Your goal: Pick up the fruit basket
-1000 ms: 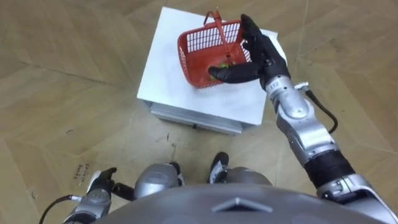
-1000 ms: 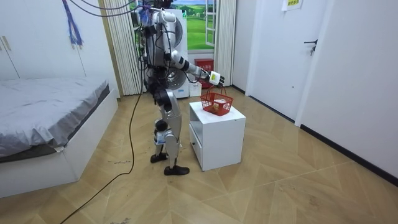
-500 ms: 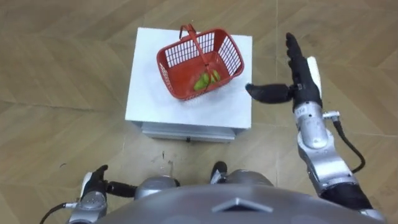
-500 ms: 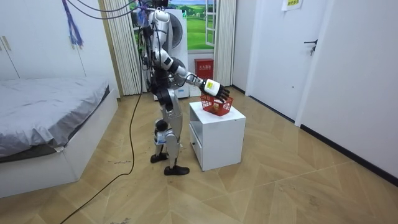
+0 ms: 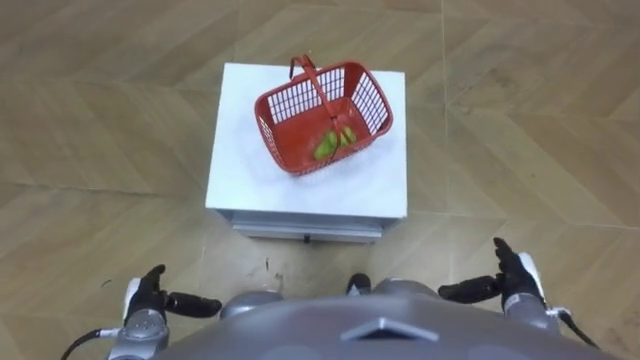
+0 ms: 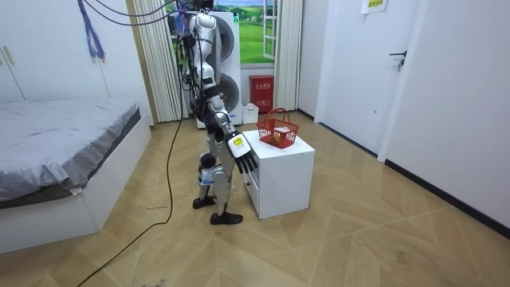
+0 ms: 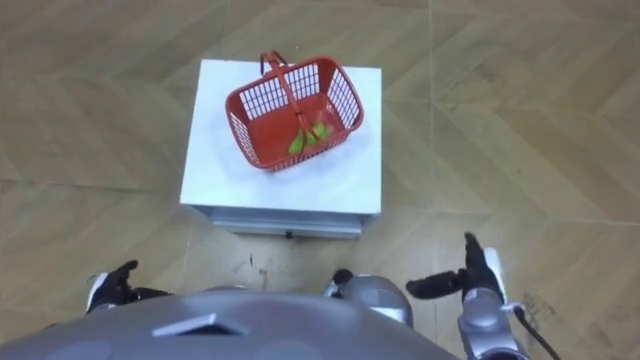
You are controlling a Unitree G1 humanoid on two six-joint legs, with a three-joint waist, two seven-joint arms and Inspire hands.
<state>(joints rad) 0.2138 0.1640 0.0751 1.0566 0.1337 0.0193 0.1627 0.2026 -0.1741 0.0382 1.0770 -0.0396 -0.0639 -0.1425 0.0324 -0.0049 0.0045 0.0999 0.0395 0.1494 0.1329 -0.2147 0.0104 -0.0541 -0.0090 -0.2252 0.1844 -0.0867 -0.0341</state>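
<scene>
While the red basket (image 5: pixel 322 115) sits on top of the white cabinet (image 5: pixel 245 170), tilted, handle upright, green fruit (image 5: pixel 334 142) in its bottom, neither hand holds it. Right hand (image 5: pixel 512 283) hangs low at the robot's side, fingers straight, thumb out; left hand (image 5: pixel 150 298) likewise low and relaxed, gripping nothing.

Step in hand: judged as a stance with arms down, well apart from the basket. This fits a moment after the right hand has drawn back from the basket. Any lift would call for fingers curled under the thin handle.

Surface: cabinet top flat, white. Room: herringbone wood floor (image 6: pixel 358 239), bed (image 6: pixel 64 151) at the room view's left, door (image 6: pixel 355 64) at its right. Robot stands just beside the cabinet.
</scene>
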